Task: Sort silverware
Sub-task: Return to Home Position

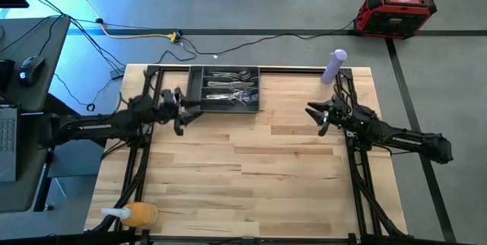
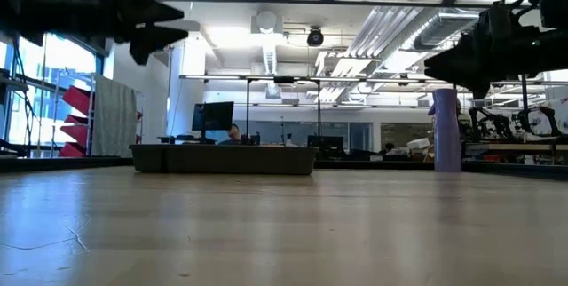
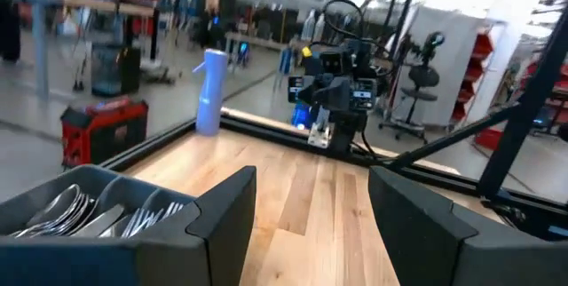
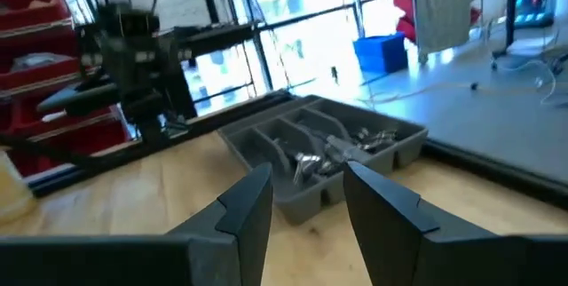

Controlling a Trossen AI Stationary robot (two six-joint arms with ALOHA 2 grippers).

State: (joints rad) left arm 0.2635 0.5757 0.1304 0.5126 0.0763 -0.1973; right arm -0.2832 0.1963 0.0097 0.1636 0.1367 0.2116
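At the far edge of the wooden table (image 1: 251, 176), a little left of its middle, sits the dark grey compartmented tray (image 1: 195, 93), and the silverware (image 1: 232, 90) lies inside it as a shiny heap of forks, spoons and knives spread over several compartments. The spoons lie in the far slot, the knives in the next and the forks in the nearer one.

The left gripper (image 1: 190, 108) hangs in the air just beside the tray's near left corner, above the table, as the low view shows. In the left wrist view its two dark fingers (image 3: 226, 219) stand wide apart with only bare wood between them; the silverware lies off to one side of those jaws, in the tray, not between them and not touching them.

The right gripper (image 1: 313, 116) hovers over the right part of the table, well apart from the tray and near a purple bottle (image 1: 334, 66) that stands upright at the far right corner. Its fingers (image 4: 383, 204) are parted by a narrower gap and hold nothing. In the right wrist view the tray and its cutlery show beyond the fingertips, across a stretch of bare table.

A spray bottle (image 1: 137, 214) with orange contents stands at the near left corner.
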